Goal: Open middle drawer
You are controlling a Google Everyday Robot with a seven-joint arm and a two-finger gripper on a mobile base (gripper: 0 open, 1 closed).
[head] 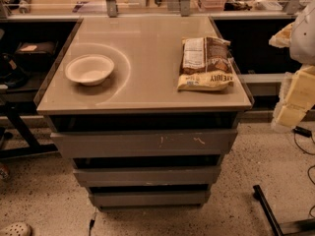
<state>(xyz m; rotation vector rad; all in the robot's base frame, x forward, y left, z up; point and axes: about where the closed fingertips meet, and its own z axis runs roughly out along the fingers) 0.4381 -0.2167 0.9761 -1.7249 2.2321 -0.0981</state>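
Observation:
A grey cabinet stands in the middle of the camera view with three stacked drawers. The middle drawer (146, 175) has a plain grey handleless front and looks shut; its tray interior does not show. Above it is the drawer front with pale scratch marks (145, 142). Below it is a slightly narrower plain front (149, 198). My gripper (294, 100), with pale yellowish fingers, hangs at the right edge of the view. It is to the right of the cabinet, well above tabletop height, apart from the drawers and holding nothing.
On the cabinet top (147, 90) sit a white bowl (89, 69) at the left and a brown snack bag (205, 63) at the right. Dark shelving stands behind on both sides. A black table leg (268, 210) and cables (305, 141) lie on the speckled floor at the right.

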